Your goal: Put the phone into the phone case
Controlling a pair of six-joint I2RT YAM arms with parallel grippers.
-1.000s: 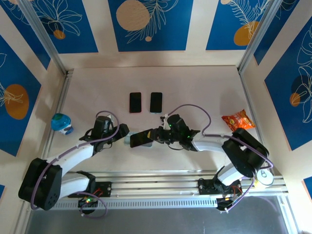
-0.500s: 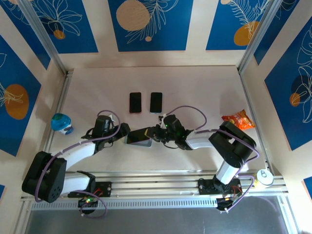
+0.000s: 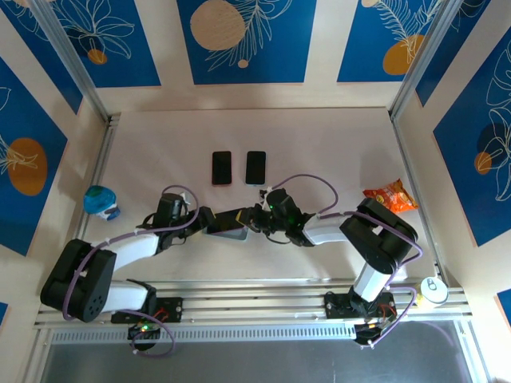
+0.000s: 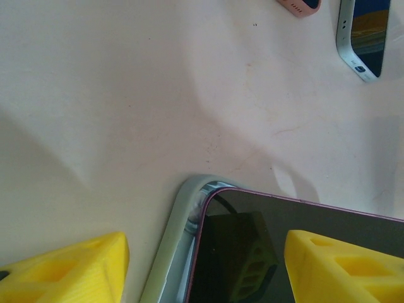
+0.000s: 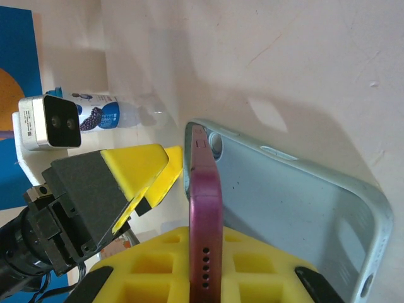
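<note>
– At the near middle of the table (image 3: 319, 144), how does the phone (image 3: 230, 217) stand?
– Tilted over the phone case (image 3: 226, 232), which lies flat. The phone's 9 o'clock corner sits inside the case's corner and its 3 o'clock end is raised. The right gripper (image 3: 252, 217) is clamped on that raised end.
– How should seating be done?
– By judgement: hold the low corner against the rim, lower the raised end flat, then press until the rim laps every edge. Release only after that. A sideways push could slide the case.
– And arm pose?
– The left arm (image 3: 132, 247) reaches in low from 9 o'clock. The left gripper (image 4: 202, 265) has its jaws wide, set either side of the case's end; contact cannot be told. The right arm (image 3: 335, 231) reaches in low from 3 o'clock.
</note>
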